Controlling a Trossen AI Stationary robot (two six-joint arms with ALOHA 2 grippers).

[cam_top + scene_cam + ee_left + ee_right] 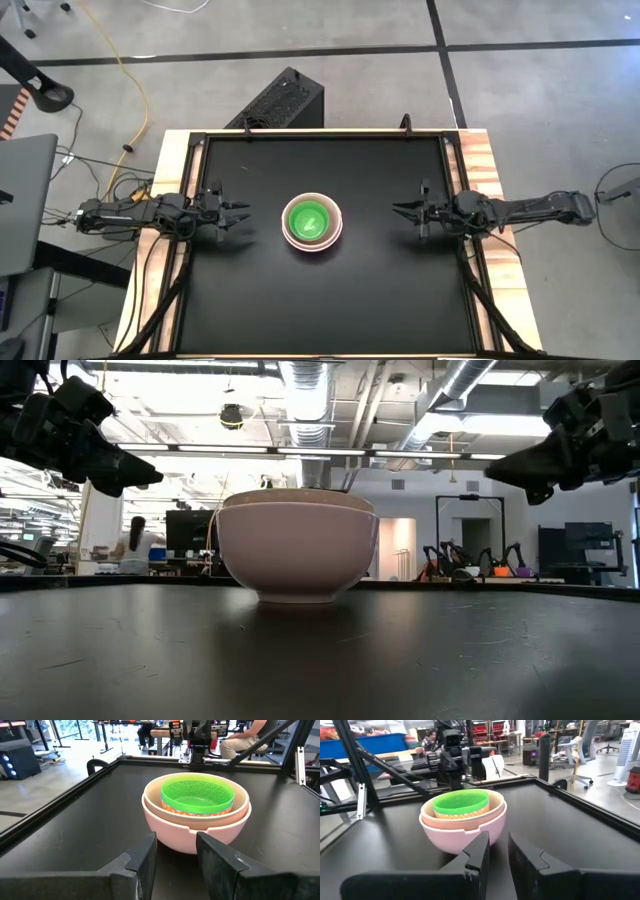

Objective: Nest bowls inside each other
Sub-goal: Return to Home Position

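The bowls [312, 222] stand nested in one stack at the middle of the black table, resting on the base of the outer pink bowl [190, 832]. Inside it sits a beige bowl [241, 802], and the bright green bowl [197, 795] is on top, with an orange-looking rim [175, 809] just under it. My left gripper [245, 215] hovers open at the table's left, pointing level at the stack. My right gripper [397, 211] hovers at the table's right and also faces the stack. Its fingers [481, 847] are a narrow gap apart, with nothing between them.
A raised black frame [320, 137] borders the tabletop. A black box [280, 100] and cables lie on the floor beyond the far edge. A laptop [20, 200] sits off the left side. People [133, 545] are in the room behind. Bare tabletop [320, 310] lies around the stack.
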